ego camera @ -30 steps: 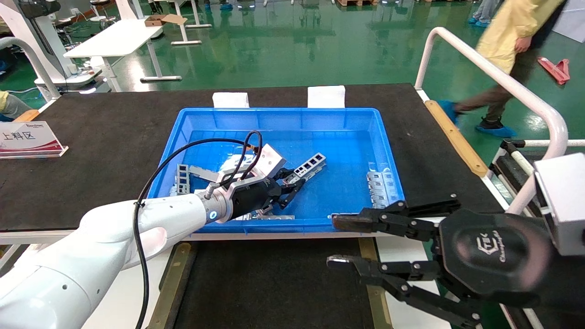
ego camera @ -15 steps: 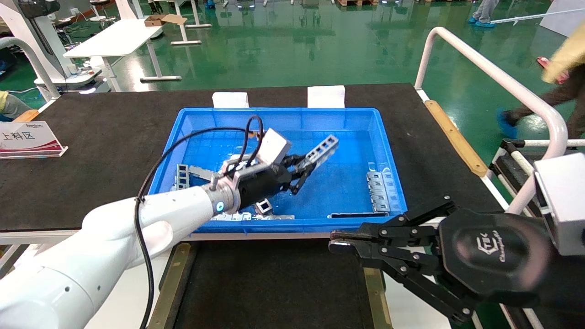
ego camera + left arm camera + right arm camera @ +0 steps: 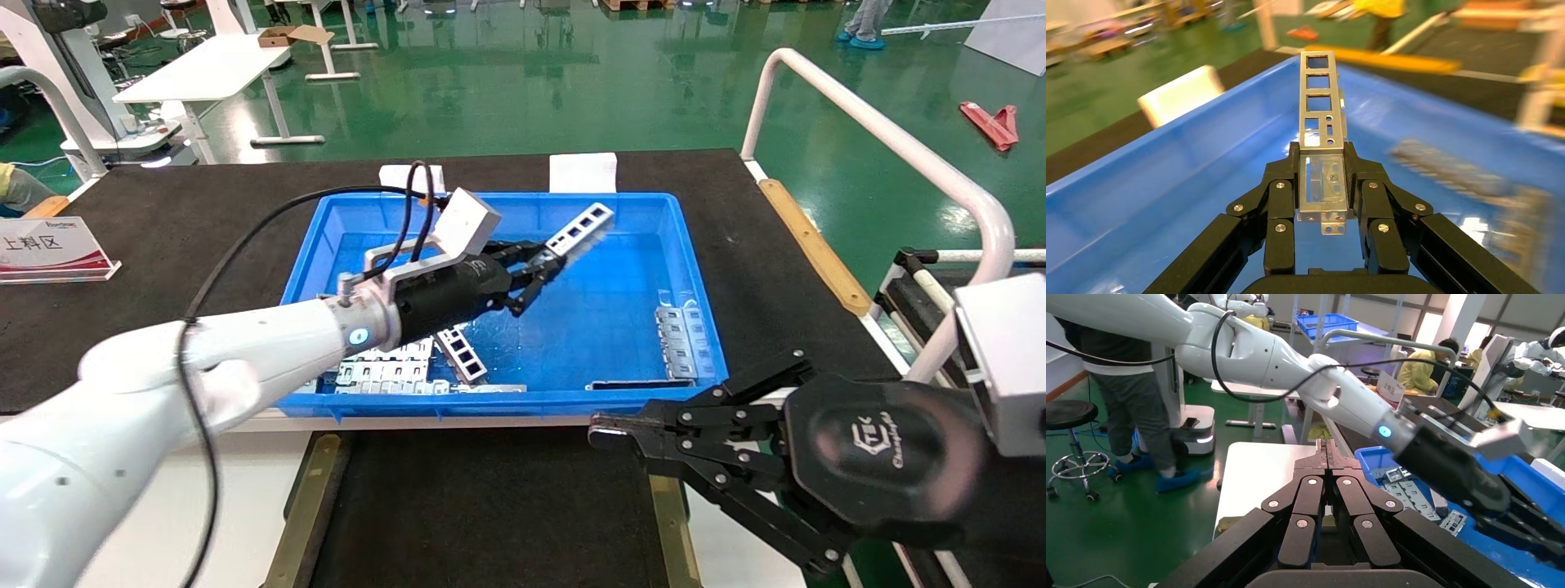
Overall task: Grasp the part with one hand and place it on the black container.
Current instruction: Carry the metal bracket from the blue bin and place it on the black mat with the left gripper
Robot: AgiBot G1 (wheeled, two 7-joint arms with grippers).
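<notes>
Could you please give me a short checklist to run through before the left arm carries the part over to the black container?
1. Grip: left hand is shut on the part, held at one end: ok.
2. Lift: the part is clear of the blue crate's floor: ok.
3. Grip firmness against slipping: cannot tell.
4. Drop spot: the black container shows bare floor in front of the crate: ok.
5. Right hand, shut, hangs at the container's right edge, near the path: not ok.
</notes>
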